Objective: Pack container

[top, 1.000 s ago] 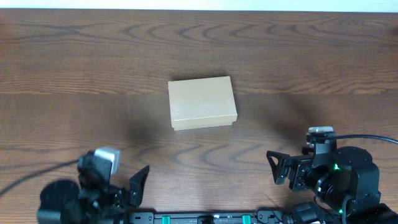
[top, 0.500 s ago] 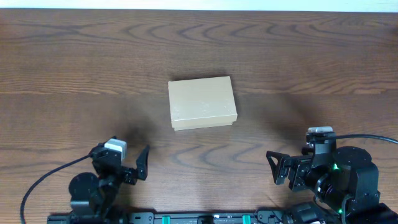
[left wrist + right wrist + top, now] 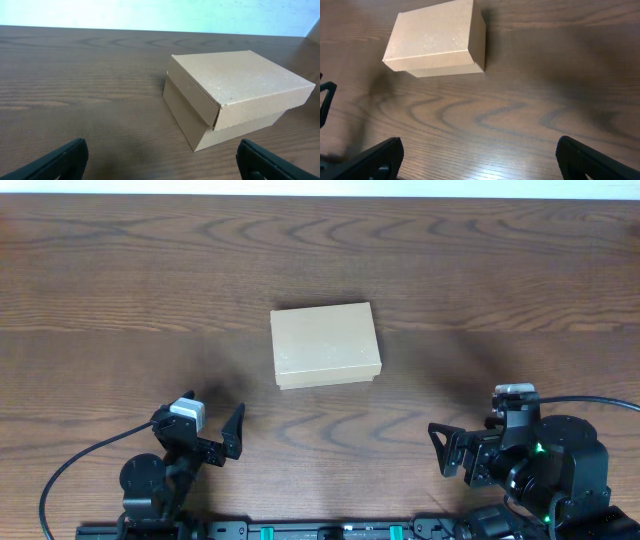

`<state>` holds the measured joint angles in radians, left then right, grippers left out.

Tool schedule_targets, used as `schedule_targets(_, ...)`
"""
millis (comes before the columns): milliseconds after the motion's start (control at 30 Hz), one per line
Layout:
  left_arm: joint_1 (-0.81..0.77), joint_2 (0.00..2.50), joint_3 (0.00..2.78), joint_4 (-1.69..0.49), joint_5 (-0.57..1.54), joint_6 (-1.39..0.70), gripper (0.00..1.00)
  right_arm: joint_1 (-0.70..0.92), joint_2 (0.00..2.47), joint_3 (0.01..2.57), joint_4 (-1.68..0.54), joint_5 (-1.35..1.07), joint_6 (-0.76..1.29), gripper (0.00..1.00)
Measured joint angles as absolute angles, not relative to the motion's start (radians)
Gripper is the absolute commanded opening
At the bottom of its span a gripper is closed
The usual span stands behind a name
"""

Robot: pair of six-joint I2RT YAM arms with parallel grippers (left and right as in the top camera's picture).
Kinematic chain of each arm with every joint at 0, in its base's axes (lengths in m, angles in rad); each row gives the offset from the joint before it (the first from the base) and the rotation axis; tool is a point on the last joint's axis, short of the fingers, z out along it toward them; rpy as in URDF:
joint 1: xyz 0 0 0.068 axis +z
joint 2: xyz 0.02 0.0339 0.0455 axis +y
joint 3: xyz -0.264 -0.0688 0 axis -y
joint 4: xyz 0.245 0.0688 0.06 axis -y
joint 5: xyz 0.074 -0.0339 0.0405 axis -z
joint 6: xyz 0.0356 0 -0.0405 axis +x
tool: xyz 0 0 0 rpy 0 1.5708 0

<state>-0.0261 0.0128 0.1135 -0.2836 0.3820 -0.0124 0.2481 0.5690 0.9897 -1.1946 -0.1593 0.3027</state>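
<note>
The container [image 3: 325, 345] is a small tan cardboard box with its flap lid shut, lying in the middle of the wooden table. It also shows in the left wrist view [image 3: 235, 97] and the right wrist view [image 3: 435, 42]. My left gripper [image 3: 195, 432] is open and empty near the front edge, to the front left of the box and well apart from it; its jaws [image 3: 160, 165] frame bare table. My right gripper [image 3: 500, 438] is open and empty at the front right, also well apart from the box; its jaws [image 3: 480, 162] frame bare table.
The dark wood-grain table [image 3: 120, 300] runs to a pale far edge [image 3: 320, 188]. A black cable [image 3: 70, 470] trails from the left arm and another [image 3: 590, 402] from the right arm. One finger of the left gripper [image 3: 325, 100] shows at the right wrist view's left edge.
My left gripper has moved forward from the front left corner, and now points at the box. The right arm and the box have not moved.
</note>
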Motion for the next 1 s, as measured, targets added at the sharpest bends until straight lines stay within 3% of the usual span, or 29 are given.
schedule_targets(600,-0.026,0.013,0.113,-0.284,0.382,-0.012,0.95,0.255,0.567,0.99,-1.194,-0.155,0.302,0.99)
schedule_targets(800,-0.026,0.013,0.113,-0.283,0.382,-0.012,0.95,0.34,0.505,0.976,-1.176,-0.084,0.274,0.99)
schedule_targets(1000,-0.026,0.013,0.112,-0.279,0.382,-0.012,0.95,0.46,0.379,0.778,-0.984,0.002,0.25,0.99)
